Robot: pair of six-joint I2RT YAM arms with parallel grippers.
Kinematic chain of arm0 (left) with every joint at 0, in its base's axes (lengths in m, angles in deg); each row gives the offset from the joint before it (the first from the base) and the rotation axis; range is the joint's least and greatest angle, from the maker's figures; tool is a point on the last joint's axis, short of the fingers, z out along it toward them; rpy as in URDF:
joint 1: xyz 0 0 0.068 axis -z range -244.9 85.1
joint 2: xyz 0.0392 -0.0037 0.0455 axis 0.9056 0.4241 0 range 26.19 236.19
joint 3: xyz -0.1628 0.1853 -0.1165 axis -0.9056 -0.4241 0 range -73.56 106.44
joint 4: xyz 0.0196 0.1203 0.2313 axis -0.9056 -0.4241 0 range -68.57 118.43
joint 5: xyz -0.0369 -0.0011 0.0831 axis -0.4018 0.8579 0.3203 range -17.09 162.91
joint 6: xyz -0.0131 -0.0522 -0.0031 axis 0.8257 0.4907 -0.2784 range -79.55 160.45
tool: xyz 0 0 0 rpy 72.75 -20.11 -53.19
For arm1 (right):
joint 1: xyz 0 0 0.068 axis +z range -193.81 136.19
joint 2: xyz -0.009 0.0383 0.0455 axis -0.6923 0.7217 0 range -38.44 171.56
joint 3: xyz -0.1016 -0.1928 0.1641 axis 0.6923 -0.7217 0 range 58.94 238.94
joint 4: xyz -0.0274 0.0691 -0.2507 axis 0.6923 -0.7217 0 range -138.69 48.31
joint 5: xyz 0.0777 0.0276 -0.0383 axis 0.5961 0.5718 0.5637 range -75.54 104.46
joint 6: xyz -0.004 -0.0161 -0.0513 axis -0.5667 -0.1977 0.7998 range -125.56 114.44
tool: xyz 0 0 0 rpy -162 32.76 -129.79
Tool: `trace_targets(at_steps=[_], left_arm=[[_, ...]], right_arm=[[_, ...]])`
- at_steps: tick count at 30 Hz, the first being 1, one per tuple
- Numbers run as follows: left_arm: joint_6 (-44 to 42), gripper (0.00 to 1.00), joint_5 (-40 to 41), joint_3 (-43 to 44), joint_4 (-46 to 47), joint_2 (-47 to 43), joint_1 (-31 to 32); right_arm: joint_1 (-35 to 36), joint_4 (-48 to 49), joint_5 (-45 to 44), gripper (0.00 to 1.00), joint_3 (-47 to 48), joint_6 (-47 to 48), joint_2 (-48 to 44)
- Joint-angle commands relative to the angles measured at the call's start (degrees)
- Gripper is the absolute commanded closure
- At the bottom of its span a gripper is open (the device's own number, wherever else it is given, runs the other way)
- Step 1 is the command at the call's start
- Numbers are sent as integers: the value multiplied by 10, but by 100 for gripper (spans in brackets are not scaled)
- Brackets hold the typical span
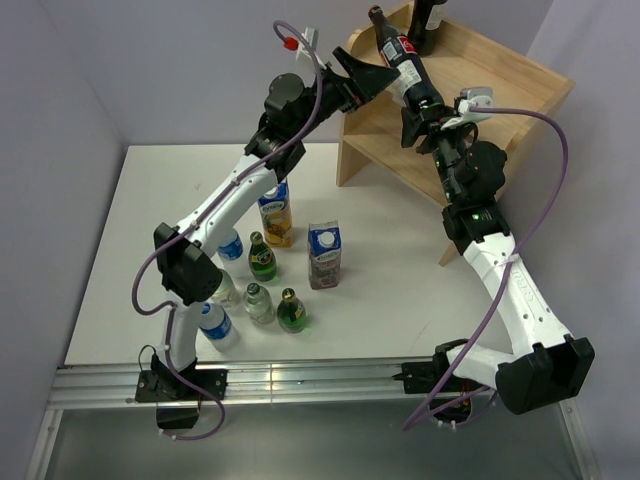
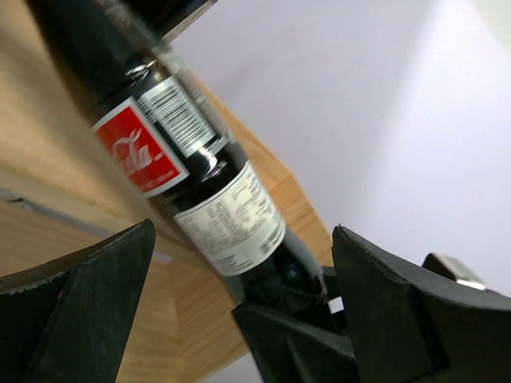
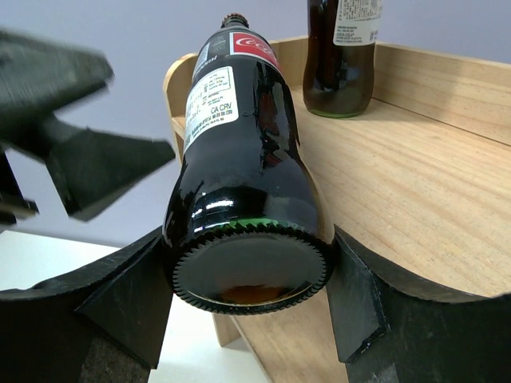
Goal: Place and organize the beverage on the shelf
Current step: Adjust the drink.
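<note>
- Waiting stock on the table, left of centre: water bottles, green glass bottles and two juice cartons, all upright and well clear of the arms.
- Left gripper: jaws spread wide and holding nothing, hanging just beside the held bottle's label at the shelf's left end.
- Held cola bottle: tilted steeply, cap up and away, over the top tier.
- Right gripper: clamped on that bottle's base end.
- Step, as I read it: stand the bottle upright on the top tier. Rotate the base down first, then lower it flat. Keep the left gripper out of the swing, or use it to steady the neck.
- Standing cola bottle: near the back rail, so don't clip it.
- Shelf: bare board to the right. The front edge has no lip, so set the bottle down well inboard.
</note>
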Motion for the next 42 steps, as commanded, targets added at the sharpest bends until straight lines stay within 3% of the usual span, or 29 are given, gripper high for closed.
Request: trace_targets(at_steps=[1, 26, 42], left_arm=[[18, 1, -11, 65, 18, 18, 2], [51, 1, -13, 119, 50, 91, 12], [68, 1, -26, 116, 95, 108, 13]], right_arm=[[-19, -26, -20, 100, -30, -11, 11], [-19, 6, 30, 100, -56, 20, 0], [-12, 71, 152, 100, -102, 18, -12]])
